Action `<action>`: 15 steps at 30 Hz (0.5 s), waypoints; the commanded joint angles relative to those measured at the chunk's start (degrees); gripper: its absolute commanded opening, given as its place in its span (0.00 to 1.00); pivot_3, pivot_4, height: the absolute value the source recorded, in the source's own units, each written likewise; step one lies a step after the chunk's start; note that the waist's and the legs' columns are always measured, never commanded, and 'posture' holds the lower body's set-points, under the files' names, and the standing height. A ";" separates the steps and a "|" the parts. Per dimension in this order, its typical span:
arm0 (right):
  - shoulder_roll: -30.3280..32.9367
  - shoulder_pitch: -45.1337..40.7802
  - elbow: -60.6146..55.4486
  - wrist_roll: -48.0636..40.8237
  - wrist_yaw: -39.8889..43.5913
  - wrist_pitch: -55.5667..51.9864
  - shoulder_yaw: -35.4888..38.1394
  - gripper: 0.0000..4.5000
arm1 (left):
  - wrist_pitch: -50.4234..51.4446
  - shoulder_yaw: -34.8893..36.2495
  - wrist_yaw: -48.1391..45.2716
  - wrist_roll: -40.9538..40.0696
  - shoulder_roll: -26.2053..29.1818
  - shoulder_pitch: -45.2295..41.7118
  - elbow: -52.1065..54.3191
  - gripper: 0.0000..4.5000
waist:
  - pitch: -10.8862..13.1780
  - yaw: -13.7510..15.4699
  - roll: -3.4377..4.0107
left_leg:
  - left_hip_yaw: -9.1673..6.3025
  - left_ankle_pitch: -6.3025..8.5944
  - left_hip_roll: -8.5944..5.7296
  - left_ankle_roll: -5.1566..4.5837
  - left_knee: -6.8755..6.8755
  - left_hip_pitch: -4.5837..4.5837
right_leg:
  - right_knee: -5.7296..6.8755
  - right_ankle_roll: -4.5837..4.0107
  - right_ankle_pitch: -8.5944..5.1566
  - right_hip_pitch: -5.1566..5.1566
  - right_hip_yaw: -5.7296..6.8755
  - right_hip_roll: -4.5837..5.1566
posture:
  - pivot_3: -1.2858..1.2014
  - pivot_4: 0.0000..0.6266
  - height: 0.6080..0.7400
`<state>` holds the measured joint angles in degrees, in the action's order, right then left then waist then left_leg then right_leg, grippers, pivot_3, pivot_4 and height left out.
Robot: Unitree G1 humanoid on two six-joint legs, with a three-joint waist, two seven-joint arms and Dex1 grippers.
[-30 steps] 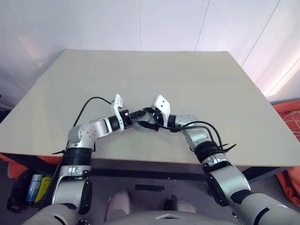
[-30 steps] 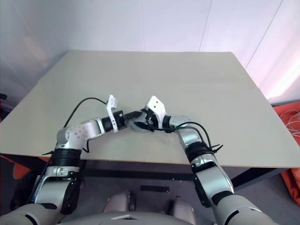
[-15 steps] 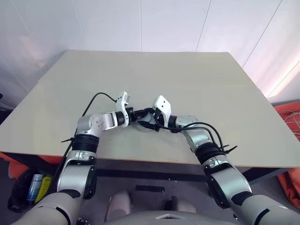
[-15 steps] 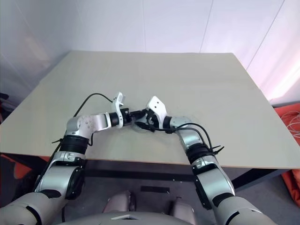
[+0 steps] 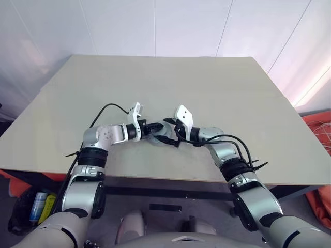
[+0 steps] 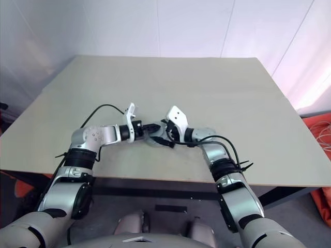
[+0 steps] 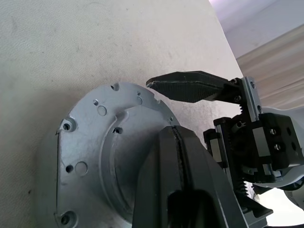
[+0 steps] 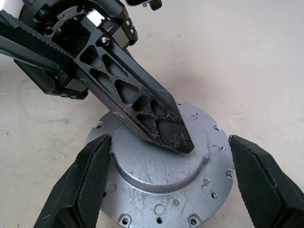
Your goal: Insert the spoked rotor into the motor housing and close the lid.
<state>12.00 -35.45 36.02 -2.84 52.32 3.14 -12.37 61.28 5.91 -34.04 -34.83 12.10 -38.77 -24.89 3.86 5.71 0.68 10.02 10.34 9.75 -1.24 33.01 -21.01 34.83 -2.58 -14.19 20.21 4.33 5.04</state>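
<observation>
The lid (image 8: pixel 161 183), a round grey metal disc with a raised centre and small screw holes, lies flat near the table's front edge. My left gripper (image 7: pixel 174 132) is shut, and its joined fingertips (image 8: pixel 178 137) rest on the lid's raised centre. My right gripper (image 5: pixel 168 135) is open, one finger (image 8: pixel 90 180) on each side of the disc and apart from its rim. Seen from the left wrist, one right finger (image 7: pixel 190 89) hangs just past the lid's (image 7: pixel 95 142) edge. The spoked rotor is hidden, and so is the motor housing under the lid.
The beige table (image 5: pixel 207 82) stretches far behind and to both sides of the disc. Black cables (image 5: pixel 103 111) loop off both wrists above the front edge. White walls stand behind the table.
The left elbow has swung in toward the table while its shut tip stays on the lid. The right gripper's fingers have spread wider around the disc.
</observation>
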 commanded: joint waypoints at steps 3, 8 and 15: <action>4.89 -0.83 -5.49 -0.07 -0.42 -3.62 2.44 1.00 | 1.17 -0.78 0.93 1.89 0.38 0.52 -2.09 0.00 | 0.03 0.19 0.02 | 0.00 0.00 -0.02 0.00 0.00 -0.05 | -0.04 0.00 0.00 -0.01 -0.01 0.01 | 0.52 0.00 1.00; 10.61 -1.11 -11.95 -2.64 3.30 -8.20 4.66 1.00 | 0.58 -0.45 0.68 2.02 0.31 -0.36 -3.53 0.00 | 0.06 0.62 0.02 | 0.03 -0.01 -0.04 0.00 0.01 -0.14 | -0.06 0.01 0.00 -0.05 -0.03 0.02 | 0.52 0.00 1.00; 12.86 -4.53 -16.01 -10.78 0.37 -29.01 12.45 1.00 | -0.11 -0.27 0.25 2.42 0.06 -1.66 -4.96 0.00 | 0.05 -0.11 0.02 | 0.05 -0.03 0.05 0.02 -0.14 -0.14 | -0.07 0.02 -0.01 0.13 -0.03 -0.07 | 0.52 0.00 1.00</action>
<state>24.37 -38.08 22.59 -10.37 53.33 -20.52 -2.27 60.93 6.72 -34.51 -34.41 11.87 -40.84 -27.94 3.91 5.60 0.70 10.06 10.30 9.79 -1.23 32.83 -21.15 34.74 -2.57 -14.21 20.36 4.30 4.97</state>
